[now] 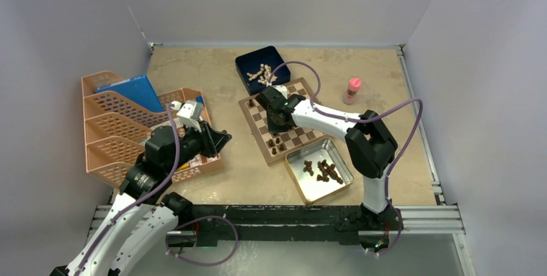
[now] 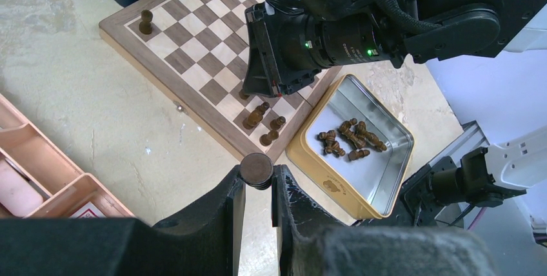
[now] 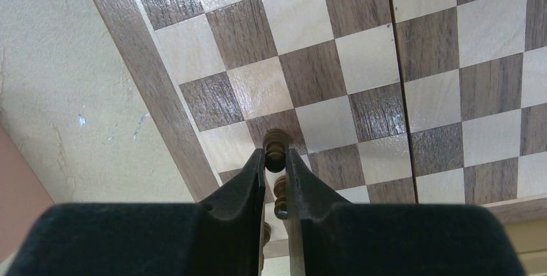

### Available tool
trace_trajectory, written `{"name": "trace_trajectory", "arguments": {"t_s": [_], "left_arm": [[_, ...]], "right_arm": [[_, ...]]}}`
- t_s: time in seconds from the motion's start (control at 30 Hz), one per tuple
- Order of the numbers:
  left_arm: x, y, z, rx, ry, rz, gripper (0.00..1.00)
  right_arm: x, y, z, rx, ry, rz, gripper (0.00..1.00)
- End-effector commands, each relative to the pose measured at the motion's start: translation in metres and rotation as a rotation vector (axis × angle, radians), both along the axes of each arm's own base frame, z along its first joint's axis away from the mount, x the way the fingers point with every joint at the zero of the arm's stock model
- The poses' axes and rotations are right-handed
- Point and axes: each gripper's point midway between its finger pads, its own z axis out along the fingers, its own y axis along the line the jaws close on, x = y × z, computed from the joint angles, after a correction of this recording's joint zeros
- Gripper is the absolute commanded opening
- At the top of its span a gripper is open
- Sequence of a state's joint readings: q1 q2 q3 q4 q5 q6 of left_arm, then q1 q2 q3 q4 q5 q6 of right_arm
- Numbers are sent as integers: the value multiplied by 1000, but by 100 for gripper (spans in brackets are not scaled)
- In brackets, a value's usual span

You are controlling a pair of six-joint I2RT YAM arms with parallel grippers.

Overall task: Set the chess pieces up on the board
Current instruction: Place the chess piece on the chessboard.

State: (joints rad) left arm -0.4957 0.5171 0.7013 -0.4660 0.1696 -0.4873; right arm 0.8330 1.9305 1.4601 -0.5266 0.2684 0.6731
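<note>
right end effector [image 3: 276, 163]: fingers closed tight on a turned chessman [image 3: 276, 140]. the chessman is dark brown and glossy, with a rounded head over a ringed collar, and the head pokes out past the fingertips. it stands on the board [image 3: 309, 24], in the second row in from the plain brown border. a second dark piece [image 3: 280, 195] sits further back between the same fingers, toward the wrist. cannot tell whether they touch it.

left end effector [image 2: 257, 184]: fingers pinched on an end-on piece [image 2: 256, 167]. only its flat round dark face and ribbed edge show. it is held above the table [image 2: 77, 95], apart from the board.

just ahead of the left tips: a few corner pieces [image 2: 261, 121], dark brown, on the board's nearest corner, at least one leaning. far ahead and to the left: a lone piece [image 2: 146, 22], upright on a far corner square.

ahead and right of the left tips: silver tin [image 2: 320, 184] with a yellow outer wall. inside it is a loose heap [image 2: 351, 137] of dark brown chessmen lying on their sides.
</note>
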Motion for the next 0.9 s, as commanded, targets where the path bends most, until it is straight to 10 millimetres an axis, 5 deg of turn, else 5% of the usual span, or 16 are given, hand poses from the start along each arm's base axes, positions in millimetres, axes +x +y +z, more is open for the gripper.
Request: {"name": "trace_trajectory", "arguments": {"t_s": [0.0, 0.87], "left_arm": [[4, 1, 20, -30, -49, 17, 10], [5, 1, 21, -30, -53, 19, 10]], "right_arm": [[13, 4, 28, 19, -77, -26, 16], [4, 10, 27, 40, -56, 5, 16]]}}
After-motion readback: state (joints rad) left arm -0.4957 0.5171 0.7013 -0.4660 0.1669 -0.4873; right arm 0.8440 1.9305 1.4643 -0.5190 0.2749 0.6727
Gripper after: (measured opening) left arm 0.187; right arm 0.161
